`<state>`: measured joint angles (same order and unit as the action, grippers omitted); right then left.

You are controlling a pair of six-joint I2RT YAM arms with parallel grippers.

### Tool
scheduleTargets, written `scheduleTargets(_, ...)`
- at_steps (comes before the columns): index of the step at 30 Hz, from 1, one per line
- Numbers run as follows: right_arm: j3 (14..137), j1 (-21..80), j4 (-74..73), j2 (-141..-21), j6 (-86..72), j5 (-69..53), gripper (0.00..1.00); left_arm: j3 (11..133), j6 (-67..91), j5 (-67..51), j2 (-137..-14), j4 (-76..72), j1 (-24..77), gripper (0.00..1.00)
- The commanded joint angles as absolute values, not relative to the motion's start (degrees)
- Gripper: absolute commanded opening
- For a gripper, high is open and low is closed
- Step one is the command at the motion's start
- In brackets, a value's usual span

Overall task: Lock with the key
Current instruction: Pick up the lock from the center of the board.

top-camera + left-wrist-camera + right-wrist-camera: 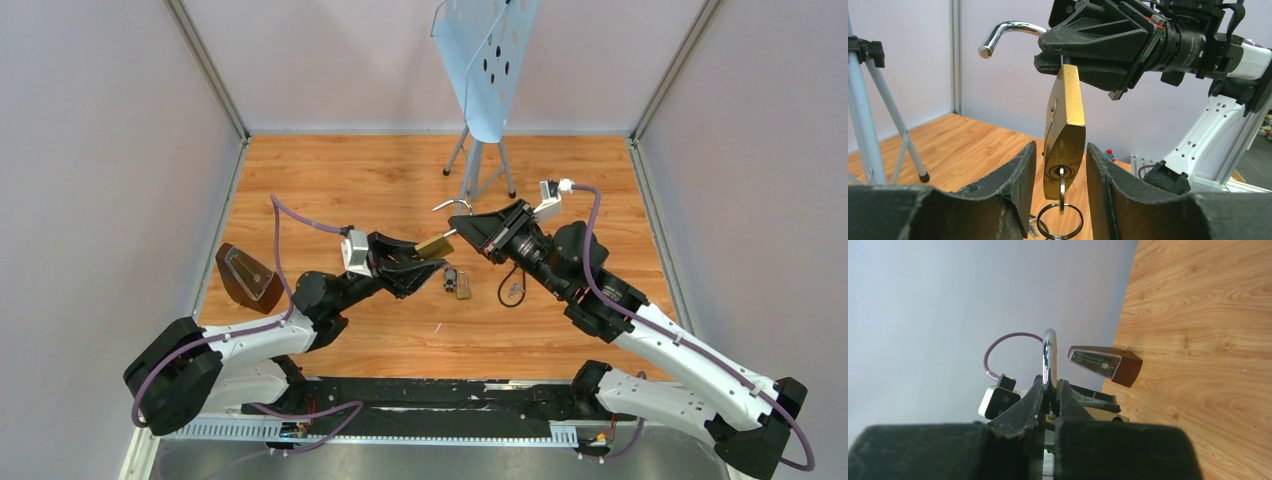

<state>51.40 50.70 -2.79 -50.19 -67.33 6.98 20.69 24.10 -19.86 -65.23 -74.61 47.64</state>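
**Top external view.** We are looking down on a wooden worktop point(350, 170). The right gripper point(462, 226) is clamping the steel shackle point(448, 205) of a brass padlock point(434, 245) and holding the lock clear of the wood. The lock body is pointing towards the left gripper point(420, 262), which is meeting its far end. Two small padlocks are lying on the wood just below the two grippers. A brown wedge-shaped case point(245, 275) is sitting near the left wall. A blue perforated panel point(487, 60) is standing on a tripod point(480, 165) at the back.

**Left wrist view.** The padlock is hanging from the right gripper, whose jaws are pressing shut on the shackle. The key point(1062, 181) is sitting in the keyhole in the lock's lower face, and a split ring point(1060, 220) is dangling from its head. The left gripper's fingers point(1020, 175) are standing part-way apart, flanking the lock's lower end and the key. A narrow gap is showing beside one finger; we cannot tell whether the other is touching the brass.

**Right wrist view.** The right gripper's fingers are closing tightly on the shackle, which is rising between them as a bright arc. The brown case is lying beyond on the wood.
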Motion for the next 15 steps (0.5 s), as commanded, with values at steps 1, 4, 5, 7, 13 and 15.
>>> scheduleTargets(1, 53.12, 50.63, 3.8, -48.51, -70.78, 6.1, 0.0, 22.89, 25.22, -21.12, -65.75, -78.75, 47.64, 0.51)
scheduleTargets(4, 53.51, 50.68, 2.73, -48.69, -71.18, 5.77, 0.0, 23.38, 25.45, -21.61, -66.12, -78.88, 47.64, 0.56)
scheduleTargets(5, 53.6, 50.66, 2.46, -48.81, -71.31, 5.65, 0.0, 23.47, 25.59, -21.71, -66.19, -78.91, 47.61, 0.55)
scheduleTargets(7, 53.78, 50.63, 2.02, -48.91, -71.45, 5.53, 0.0, 23.62, 25.72, -21.57, -66.47, -79.08, 47.63, 0.52)
scheduleTargets(13, 53.54, 50.63, 1.59, -49.03, -71.73, 5.72, 0.0, 24.48, 26.68, -22.03, -67.3, -77.8, 47.64, 0.4)
scheduleTargets(15, 53.25, 50.65, 1.63, -49.11, -71.51, 5.95, 0.0, 24.55, 27.05, -21.8, -67.8, -77.93, 47.64, 0.4)
